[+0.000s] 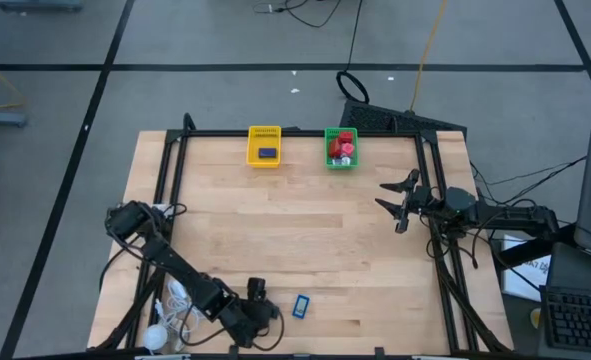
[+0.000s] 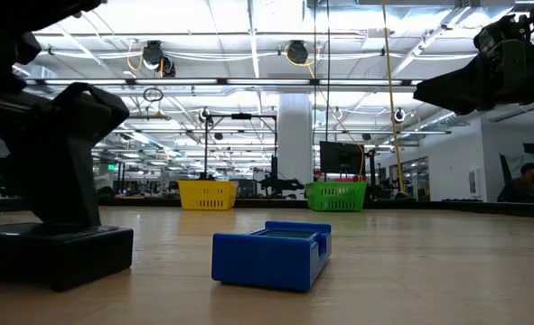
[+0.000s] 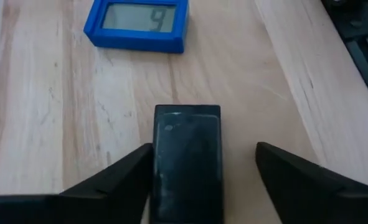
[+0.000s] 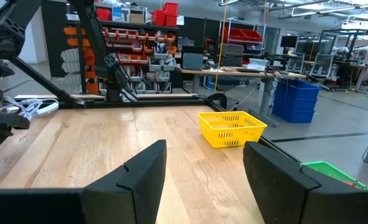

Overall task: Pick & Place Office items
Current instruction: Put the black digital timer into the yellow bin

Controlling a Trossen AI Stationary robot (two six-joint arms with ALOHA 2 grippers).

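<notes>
Left tool (image 3: 202,168) low, right tool (image 1: 400,205) raised

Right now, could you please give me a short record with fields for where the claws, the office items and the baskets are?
left claw: low at the table's near edge, fingers either side of a black block, one finger touching it, a gap at the other
right claw: raised near the table's right side, open, empty
blue piece: flat on the table, just to the right of the black block
yellow basket: far edge, one dark item inside
green basket: far edge, red pieces inside
</notes>
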